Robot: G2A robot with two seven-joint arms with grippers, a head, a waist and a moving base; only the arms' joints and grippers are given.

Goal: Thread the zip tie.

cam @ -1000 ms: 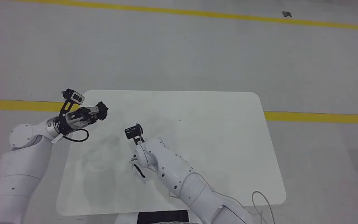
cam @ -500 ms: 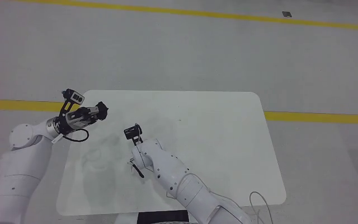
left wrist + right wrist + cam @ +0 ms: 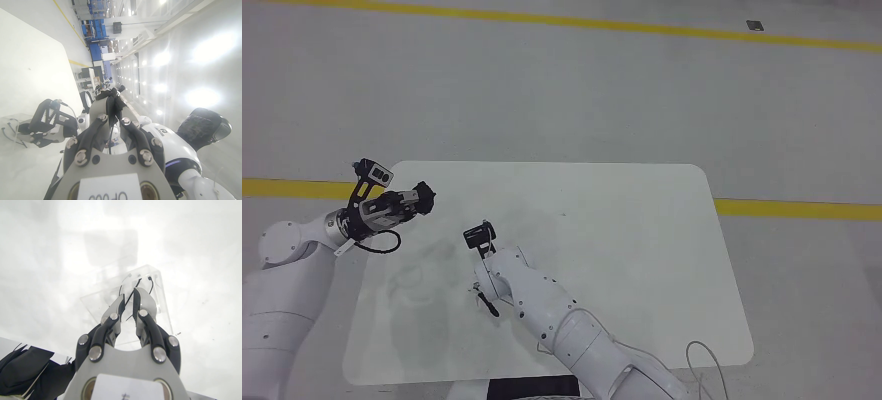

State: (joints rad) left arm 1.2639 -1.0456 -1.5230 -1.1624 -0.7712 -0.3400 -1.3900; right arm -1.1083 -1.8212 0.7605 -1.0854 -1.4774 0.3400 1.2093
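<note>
A clear plastic box [image 3: 162,306] lies on the white table [image 3: 642,250] with several black zip ties [image 3: 151,284] in it. My right gripper [image 3: 129,292] points down into the box, open by a narrow gap. One zip tie [image 3: 130,299] runs slantwise between its pads; I cannot tell whether they touch it. From above, the right gripper [image 3: 482,298] is at the table's front left. My left gripper [image 3: 423,198] hangs above the table's left edge, apart from the box, its black-tipped fingers [image 3: 111,94] shut. The left wrist view shows the right gripper [image 3: 47,113] at the box [image 3: 11,121].
Bare table top stretches right of the arms, out to the rounded far right corner [image 3: 697,175]. The floor beyond carries yellow lines [image 3: 802,208].
My right arm has shifted slightly to the left over the box. The left arm has kept still.
</note>
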